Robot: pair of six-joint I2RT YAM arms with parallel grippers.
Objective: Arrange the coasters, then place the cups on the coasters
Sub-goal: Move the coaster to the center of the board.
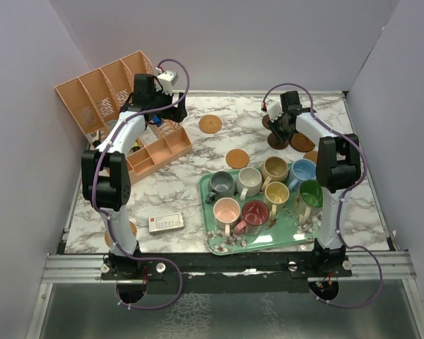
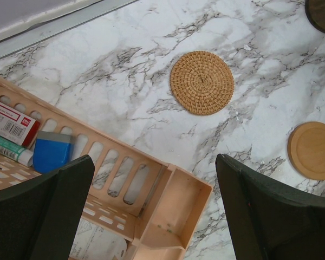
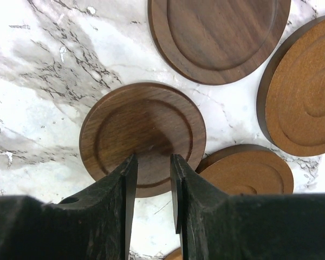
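Eight cups stand on the green tray (image 1: 205, 206), among them grey (image 1: 221, 185), pink (image 1: 227, 210), dark red (image 1: 254, 212) and green (image 1: 311, 192). A woven coaster (image 1: 210, 123) (image 2: 201, 82) and a tan coaster (image 1: 237, 158) (image 2: 313, 150) lie mid-table. Several brown coasters cluster at the far right. My right gripper (image 1: 277, 131) (image 3: 153, 158) stands over a dark brown coaster (image 3: 142, 132), jaws a narrow gap apart with nothing between them. That coaster's edge touches a lighter coaster (image 3: 249, 170). My left gripper (image 1: 155, 116) (image 2: 154, 162) hangs wide open over the organiser's corner.
A peach organiser (image 1: 113, 106) (image 2: 173, 211) with boxes (image 2: 8, 122) fills the far left. A white device (image 1: 166, 224) lies near the front left. One more coaster (image 1: 131, 227) shows beside the left arm. Walls close in on three sides.
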